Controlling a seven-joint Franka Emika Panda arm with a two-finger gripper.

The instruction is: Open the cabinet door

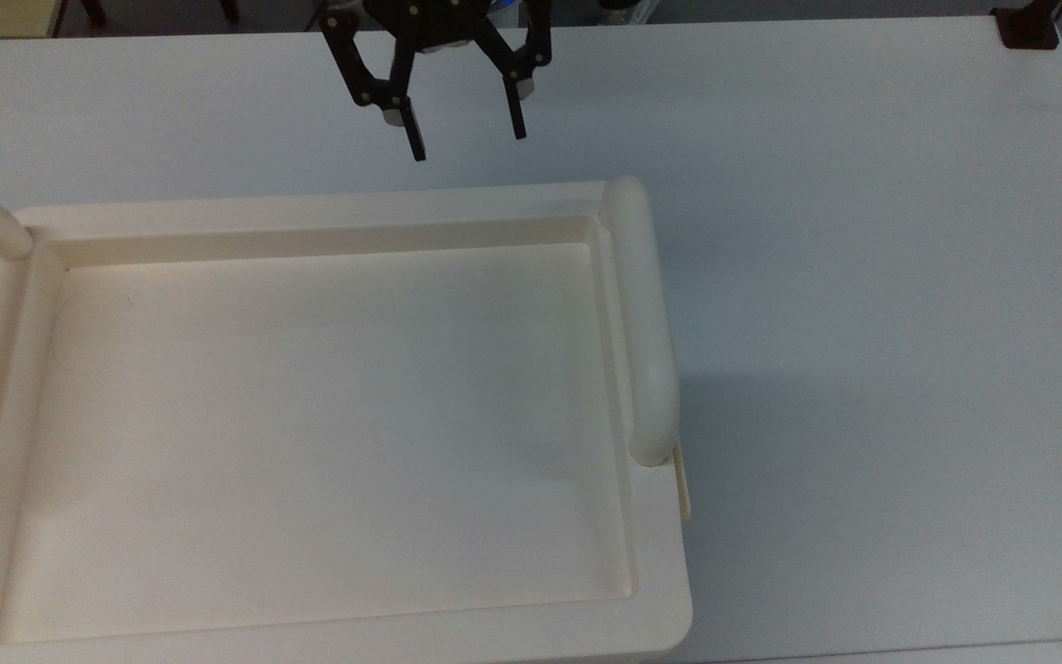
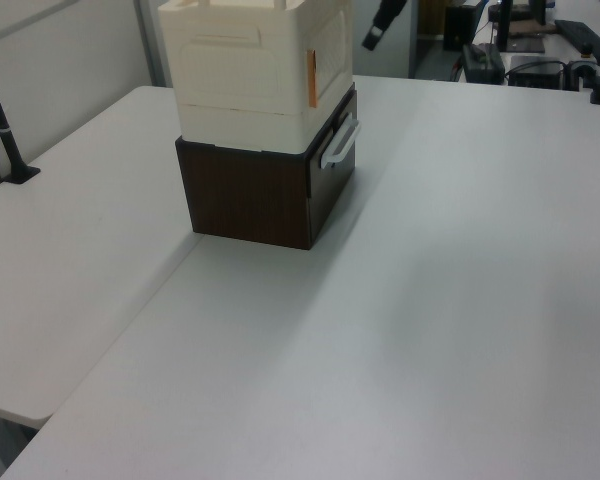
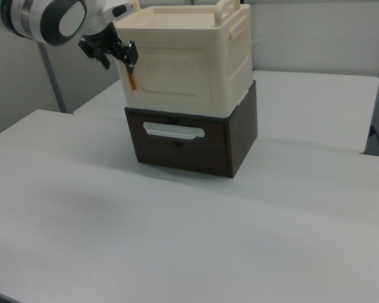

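Hovering wide open and empty near the cabinet (image 3: 183, 60), the gripper (image 1: 465, 134) has not yet touched the shut cabinet door (image 3: 170, 74).

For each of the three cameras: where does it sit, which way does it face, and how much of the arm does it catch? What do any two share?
Top view: overhead, looking straight down on the cabinet's recessed top and the table; the gripper shows, jaws apart.
Left view: raised, looking down across the table at the cabinet on a dark drawer box; one black fingertip shows.
Right view: lower, facing the cabinet door; gripper and white wrist show.
Shared: left and right views both show the drawer's pale handle.
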